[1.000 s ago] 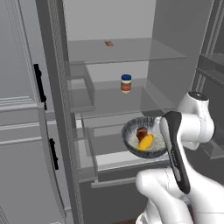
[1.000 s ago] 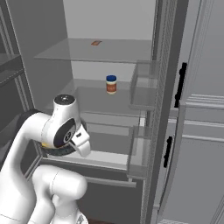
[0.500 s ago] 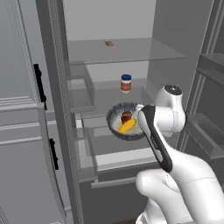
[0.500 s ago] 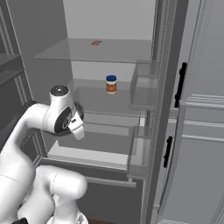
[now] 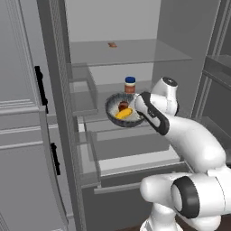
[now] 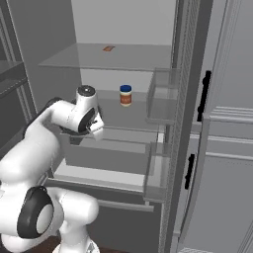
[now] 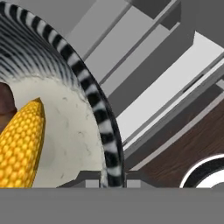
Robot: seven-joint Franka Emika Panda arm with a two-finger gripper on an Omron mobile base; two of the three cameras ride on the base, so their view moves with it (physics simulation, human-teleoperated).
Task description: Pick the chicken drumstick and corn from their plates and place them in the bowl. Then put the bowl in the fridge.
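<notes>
Left base view: the two-finger gripper [image 5: 139, 108] grips the wide grey ribbed bowl [image 5: 116, 103] by its right rim, held among the open grey fridge's [image 5: 135, 58] glass shelves, near a blue-lidded jar [image 5: 130, 85].

Right base view: the arm hides the bowl.

Hand view: the yellow corn cob [image 7: 19, 148] and the cropped brown drumstick [image 7: 6, 107] lie inside.

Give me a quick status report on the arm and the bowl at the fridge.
Gripper shut on bowl rim, bowl held at the open fridge. Corn and drumstick inside bowl. Jar on shelf just behind.
</notes>
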